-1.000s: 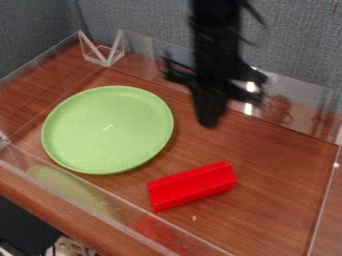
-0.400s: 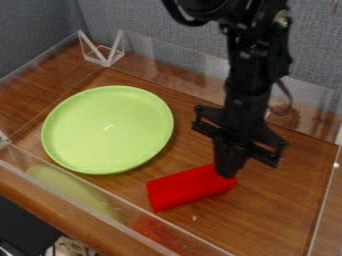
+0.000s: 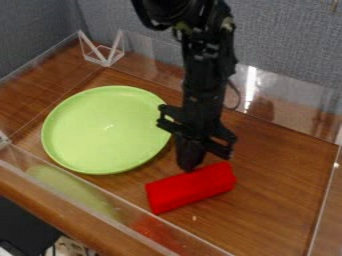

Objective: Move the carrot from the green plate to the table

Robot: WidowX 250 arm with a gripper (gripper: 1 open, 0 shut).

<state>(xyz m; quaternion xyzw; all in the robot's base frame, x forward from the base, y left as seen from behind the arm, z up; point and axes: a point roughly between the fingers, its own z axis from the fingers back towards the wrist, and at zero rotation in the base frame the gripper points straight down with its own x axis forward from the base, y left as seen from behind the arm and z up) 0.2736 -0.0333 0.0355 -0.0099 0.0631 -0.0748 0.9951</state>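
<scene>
The carrot point(image 3: 190, 188), a bright red bar-shaped block, lies on the table point(image 3: 287, 165) to the right of the green plate point(image 3: 107, 127), near the front acrylic wall. The plate holds nothing. My gripper point(image 3: 191, 160) points straight down with its jaws shut, its tip just above the carrot's upper left edge, between the carrot and the plate's right rim. I cannot tell whether the tip touches the carrot. Nothing is held between the fingers.
Low clear acrylic walls point(image 3: 80, 195) border the wood-grain tabletop on all sides. A small white wire stand point(image 3: 102, 48) sits at the back left corner. The black arm point(image 3: 201, 60) rises from the gripper toward the top of the view.
The arm has come down and moved left, from above the table's back right to just over the middle of the carrot's back edge. The carrot and plate have not moved.
</scene>
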